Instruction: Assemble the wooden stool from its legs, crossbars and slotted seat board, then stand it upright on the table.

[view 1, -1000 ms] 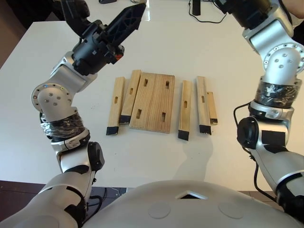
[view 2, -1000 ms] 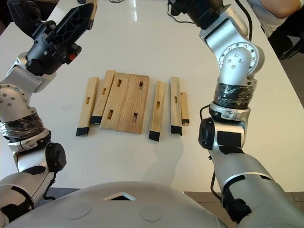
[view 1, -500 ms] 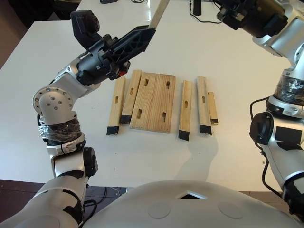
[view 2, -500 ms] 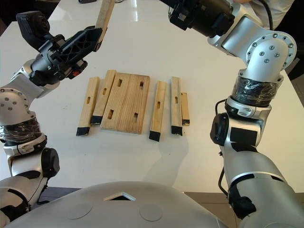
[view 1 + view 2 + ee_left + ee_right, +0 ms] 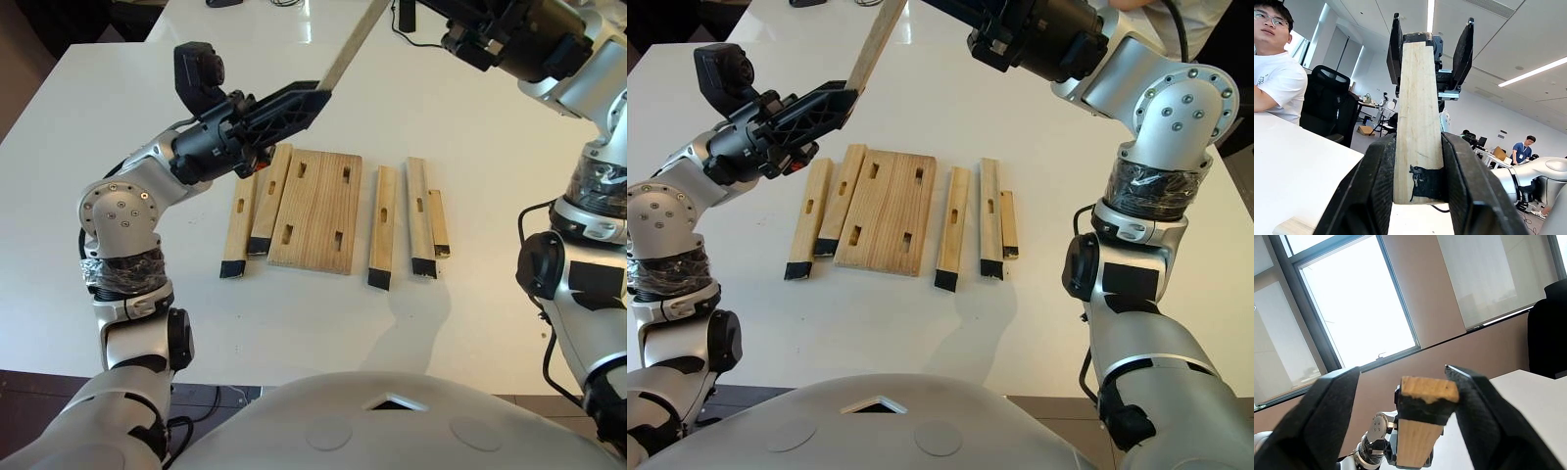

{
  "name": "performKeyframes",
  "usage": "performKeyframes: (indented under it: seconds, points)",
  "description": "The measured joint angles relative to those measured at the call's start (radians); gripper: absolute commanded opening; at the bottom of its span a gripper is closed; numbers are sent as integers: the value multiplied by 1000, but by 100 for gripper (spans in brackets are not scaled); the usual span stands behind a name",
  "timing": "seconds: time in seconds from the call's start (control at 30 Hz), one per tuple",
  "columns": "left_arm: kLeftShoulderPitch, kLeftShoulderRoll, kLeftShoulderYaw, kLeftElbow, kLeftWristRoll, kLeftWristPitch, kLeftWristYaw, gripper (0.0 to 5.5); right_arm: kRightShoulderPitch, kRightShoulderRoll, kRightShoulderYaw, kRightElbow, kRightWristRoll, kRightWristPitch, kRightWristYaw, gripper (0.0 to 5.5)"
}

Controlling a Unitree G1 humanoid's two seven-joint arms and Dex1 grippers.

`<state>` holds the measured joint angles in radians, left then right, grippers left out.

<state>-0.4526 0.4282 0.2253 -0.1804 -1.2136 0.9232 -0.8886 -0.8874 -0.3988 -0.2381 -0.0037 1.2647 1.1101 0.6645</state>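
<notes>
wooden crossbar [image 5: 351, 44] in left tool [image 5: 321, 93] (tip inside right tool [image 5: 1403, 374])

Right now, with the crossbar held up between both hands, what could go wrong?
1. The right hand is open around the far end of the crossbar, with gaps on both sides. If the left hand lets go first, the crossbar would probably fall to the table.
2. The left hand clamps only one end, so a bump from the right hand could lever the crossbar askew in that grip.

Raised crossbar [image 5: 357, 41]: top off-frame.
</notes>
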Motion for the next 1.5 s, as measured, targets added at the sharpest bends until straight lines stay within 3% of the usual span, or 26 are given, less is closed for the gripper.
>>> performKeyframes:
  seconds: [0.3, 0.57, 0.7, 0.83, 0.93, 1.07, 1.13, 1.27, 1.4, 1.5]
  points:
    - [0, 6, 0, 4, 17, -1, -27, 130, 1, -8, 13, 0, -49, -9, 15, 137]
    - [-9, 7, -5, 17, 36, -9, -41, 130, 12, -12, 10, -3, -55, -12, 29, 137]
    - [-25, 3, -39, 39, 134, -97, -37, 218, 24, -32, 5, -12, -76, -14, 28, 133]
    - [-13, 19, -120, 60, 294, -186, -34, 242, 30, -37, 19, -2, -149, -68, 47, 133]
    - [56, 40, -221, 59, 497, -269, 27, 242, 37, -67, 68, 25, -280, -196, 133, 133]
    - [169, 36, -205, 73, 606, -312, 154, 242, 67, -183, 169, 110, -522, -416, 301, 133]
    - [193, -1, -156, 73, 651, -323, 294, 242, 92, -244, 227, 165, -631, -525, 403, 133]
    - [140, -218, -95, 37, 671, -360, 602, 242, 96, -315, 306, 248, -751, -640, 564, 133]
    - [6, -510, -174, 66, 779, -491, 874, 242, 122, -369, 361, 335, -847, -775, 742, 133]
    - [-23, -594, -214, 177, 861, -587, 947, 242, 145, -370, 389, 396, -897, -864, 809, 133]
